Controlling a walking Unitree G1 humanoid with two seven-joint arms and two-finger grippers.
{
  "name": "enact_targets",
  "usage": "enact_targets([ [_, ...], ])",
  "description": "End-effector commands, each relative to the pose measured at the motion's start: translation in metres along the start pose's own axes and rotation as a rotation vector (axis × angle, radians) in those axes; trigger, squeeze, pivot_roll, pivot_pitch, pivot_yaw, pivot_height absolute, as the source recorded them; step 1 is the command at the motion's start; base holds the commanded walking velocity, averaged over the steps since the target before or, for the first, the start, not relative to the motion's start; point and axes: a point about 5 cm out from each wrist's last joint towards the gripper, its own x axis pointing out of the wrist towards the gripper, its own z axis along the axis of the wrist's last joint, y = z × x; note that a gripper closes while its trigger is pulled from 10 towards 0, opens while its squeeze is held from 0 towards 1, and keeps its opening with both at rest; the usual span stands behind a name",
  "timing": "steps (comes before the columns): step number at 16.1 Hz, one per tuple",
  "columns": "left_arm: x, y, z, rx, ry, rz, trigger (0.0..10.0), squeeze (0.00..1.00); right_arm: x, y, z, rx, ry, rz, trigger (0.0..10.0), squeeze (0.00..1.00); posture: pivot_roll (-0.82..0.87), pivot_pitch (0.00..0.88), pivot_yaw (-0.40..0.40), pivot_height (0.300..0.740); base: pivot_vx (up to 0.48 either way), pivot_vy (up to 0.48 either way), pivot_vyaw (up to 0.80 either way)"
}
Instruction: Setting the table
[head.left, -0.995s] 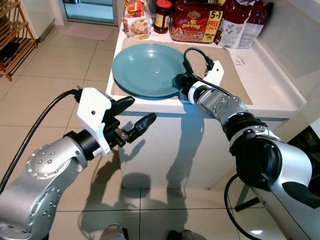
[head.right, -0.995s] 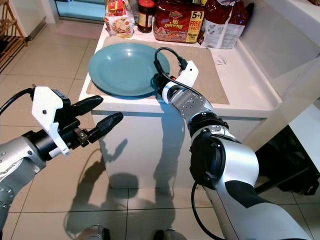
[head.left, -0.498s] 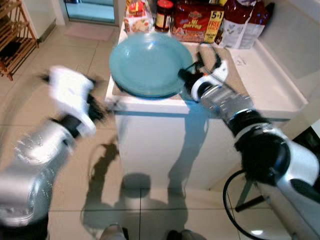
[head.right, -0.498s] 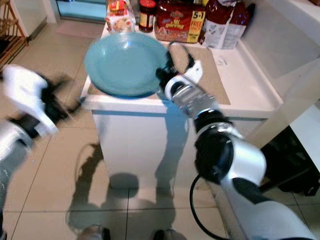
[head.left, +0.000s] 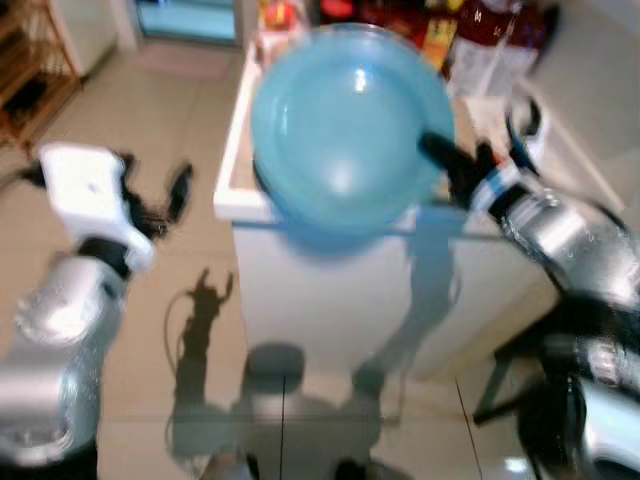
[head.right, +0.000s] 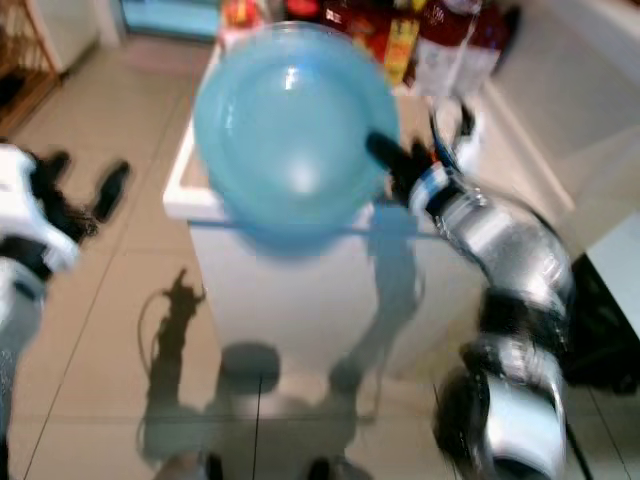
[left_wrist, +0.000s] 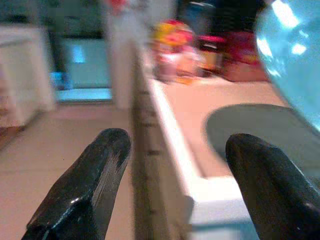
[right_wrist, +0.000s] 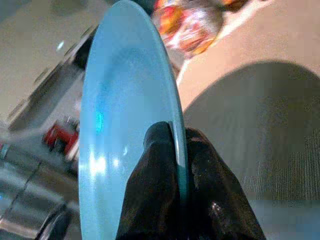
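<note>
A large teal plate (head.left: 345, 125) is lifted off the white counter (head.left: 232, 190) and tilted up toward me. My right gripper (head.left: 447, 160) is shut on its right rim; in the right wrist view both black fingers (right_wrist: 200, 185) pinch the plate's edge (right_wrist: 131, 125). My left gripper (head.left: 165, 200) hangs open over the floor left of the counter, holding nothing; the left wrist view shows its two fingertips (left_wrist: 100, 165) spread wide. The beige mat (left_wrist: 255, 130) where the plate lay is in shadow.
Food packets and jars (head.left: 400, 20) crowd the back of the counter. A wooden rack (head.left: 25, 95) stands at the far left on the tiled floor (head.left: 150, 380). Everything is blurred by motion.
The right gripper has raised the plate off the mat and tipped it upright. The left arm has swung out to the left, away from the counter front. The view has shifted.
</note>
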Motion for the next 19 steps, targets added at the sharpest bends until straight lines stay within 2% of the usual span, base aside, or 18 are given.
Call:
enact_targets([
  [1, -0.007, -0.009, 0.001, 0.028, -0.023, -0.068, 10.0, 0.0, -0.024, 0.029, 0.012, -0.144, -0.002, 0.167, 10.0, 0.0, 0.03, 0.116, -0.098, 0.74, 0.0, 0.0, 0.0],
  [2, -0.01, -0.01, -0.001, 0.041, -0.019, -0.081, 10.0, 0.0, -0.033, 0.03, 0.01, -0.176, 0.017, 0.173, 10.0, 0.0, 0.03, 0.121, -0.097, 0.74, 0.0, 0.0, 0.0],
  [3, -0.016, -0.012, -0.006, 0.032, 0.012, -0.112, 10.0, 0.0, -0.051, 0.032, 0.002, -0.229, 0.074, 0.189, 10.0, 0.0, 0.03, 0.119, -0.092, 0.74, 0.0, 0.0, 0.0],
  [4, -0.02, -0.014, -0.008, 0.039, 0.025, -0.138, 10.0, 0.0, -0.064, 0.032, -0.007, -0.294, 0.134, 0.151, 10.0, 0.0, 0.02, 0.116, -0.091, 0.74, 0.0, -0.48, 0.0],
  [5, -0.02, -0.014, -0.009, 0.05, 0.026, -0.142, 10.0, 0.0, -0.066, 0.029, -0.015, -0.355, 0.178, 0.084, 10.0, 0.0, 0.02, 0.122, -0.09, 0.74, 0.0, -0.48, 0.0],
  [7, -0.017, -0.014, -0.017, 0.052, 0.042, -0.078, 10.0, 0.0, -0.058, 0.02, -0.028, -0.386, 0.155, -0.003, 10.0, 0.0, 0.02, 0.115, -0.095, 0.74, 0.0, -0.48, 0.0],
  [9, -0.013, -0.015, -0.017, 0.053, 0.032, -0.02, 10.0, 0.0, -0.054, 0.022, -0.042, -0.358, 0.152, 0.013, 10.0, 0.0, 0.02, 0.113, -0.1, 0.74, 0.0, -0.48, 0.0],
  [12, -0.01, -0.027, -0.016, 0.048, 0.017, -0.041, 10.0, 0.0, -0.05, 0.023, -0.049, -0.308, 0.132, 0.015, 10.0, 0.0, 0.02, 0.109, -0.095, 0.74, 0.0, -0.48, 0.0],
  [16, -0.003, -0.035, -0.016, 0.041, 0.012, -0.032, 10.0, 0.0, -0.049, 0.015, -0.047, -0.282, 0.083, -0.043, 10.0, 0.0, 0.01, 0.106, -0.089, 0.74, 0.0, -0.48, 0.0],
  [19, 0.002, -0.038, -0.016, 0.063, 0.007, -0.01, 10.0, 0.0, -0.044, 0.007, -0.045, -0.315, 0.03, -0.139, 10.0, 0.0, 0.01, 0.103, -0.089, 0.74, 0.0, -0.48, 0.0],
])
